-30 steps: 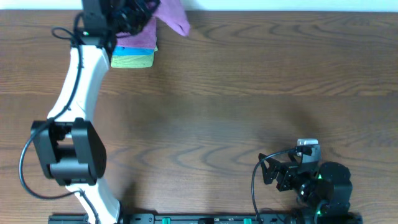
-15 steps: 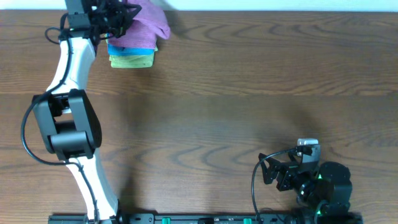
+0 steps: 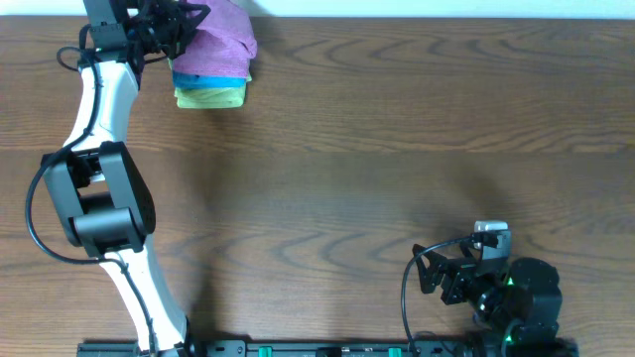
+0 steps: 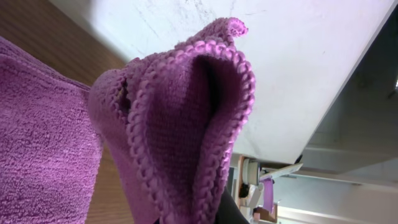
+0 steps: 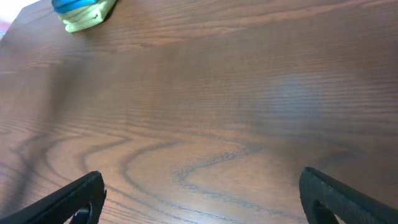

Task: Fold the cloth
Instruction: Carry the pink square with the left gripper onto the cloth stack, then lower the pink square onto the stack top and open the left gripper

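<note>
Leftward at nine o'clock goes the left gripper [image 3: 184, 20], pinching the purple terry cloth [image 3: 224, 42], fingers hidden; right gripper [image 5: 200, 186] spread.

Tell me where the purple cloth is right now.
Overhead view: the purple cloth lies at the far-left corner of the table, atop the blue cloth and green cloth, one edge gripped by the left hand.
</note>
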Robot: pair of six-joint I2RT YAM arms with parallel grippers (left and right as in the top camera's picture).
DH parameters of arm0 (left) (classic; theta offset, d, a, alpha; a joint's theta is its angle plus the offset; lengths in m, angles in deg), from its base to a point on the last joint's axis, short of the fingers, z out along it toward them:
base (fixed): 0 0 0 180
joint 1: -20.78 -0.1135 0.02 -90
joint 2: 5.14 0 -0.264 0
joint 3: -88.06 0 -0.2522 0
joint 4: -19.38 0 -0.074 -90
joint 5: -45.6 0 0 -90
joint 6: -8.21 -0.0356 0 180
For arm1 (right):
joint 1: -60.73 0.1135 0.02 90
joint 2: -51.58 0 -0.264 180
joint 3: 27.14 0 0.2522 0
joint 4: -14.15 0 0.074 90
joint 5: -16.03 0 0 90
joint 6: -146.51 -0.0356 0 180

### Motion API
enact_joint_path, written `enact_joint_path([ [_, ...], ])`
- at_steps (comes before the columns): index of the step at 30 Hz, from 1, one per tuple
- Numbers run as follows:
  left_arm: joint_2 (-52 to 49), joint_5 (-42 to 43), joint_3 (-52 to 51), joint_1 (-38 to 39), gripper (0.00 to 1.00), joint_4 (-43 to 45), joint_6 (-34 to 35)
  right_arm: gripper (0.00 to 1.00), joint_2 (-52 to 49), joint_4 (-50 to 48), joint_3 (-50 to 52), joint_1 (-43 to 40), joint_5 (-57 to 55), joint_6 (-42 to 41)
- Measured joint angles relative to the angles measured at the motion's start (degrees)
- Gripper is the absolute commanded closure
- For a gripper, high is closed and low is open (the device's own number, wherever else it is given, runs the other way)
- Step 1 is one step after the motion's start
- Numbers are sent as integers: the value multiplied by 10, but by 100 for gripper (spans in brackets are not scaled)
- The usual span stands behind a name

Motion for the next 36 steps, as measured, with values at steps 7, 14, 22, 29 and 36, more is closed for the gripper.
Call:
enact_joint_path([
  [7,-15,0,0,0,94,0,-3,1,0,0,0,0,0,0],
  [14,-26,-1,0,-12,94,-29,-26,1,0,0,0,0,0,0],
  [22,-26,-24,0,-26,94,-93,-80,1,0,0,0,0,0,0],
  [29,-26,-58,1,-26,95,-135,-125,1,0,0,0,0,0,0],
  [36,-26,-103,3,-26,93,-167,-171,1,0,0,0,0,0,0],
])
